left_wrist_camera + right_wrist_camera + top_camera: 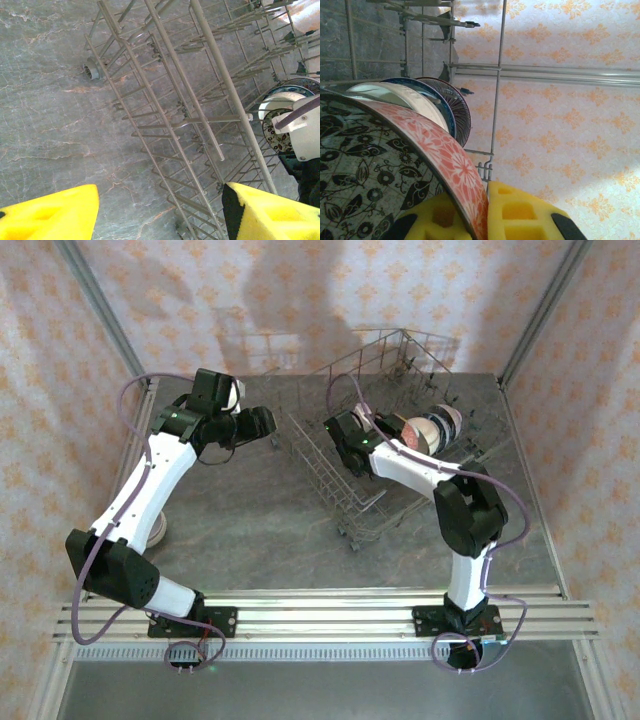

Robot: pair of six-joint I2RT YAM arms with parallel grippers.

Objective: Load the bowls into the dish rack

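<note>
The dish rack (335,490) stands at centre right of the table, a tall grey wire basket. My right gripper (385,427) reaches into it. In the right wrist view it (482,212) is shut on the rim of a red-pink flowered bowl (445,150) with a black-patterned inside. Behind that bowl stand a white bowl (405,97), a blue-rimmed one (432,95) and a dark patterned one (455,105), upright among the rack's wires (497,75). My left gripper (262,423) hovers left of the rack, open and empty (160,220), over bare table beside the rack's side (200,115).
A white part of the arm shows behind my left wrist. A white bowl (160,530) peeks out from under my left forearm. The grey marbled table (250,520) is walled in by patterned panels. A rack wheel (91,68) rests on the table.
</note>
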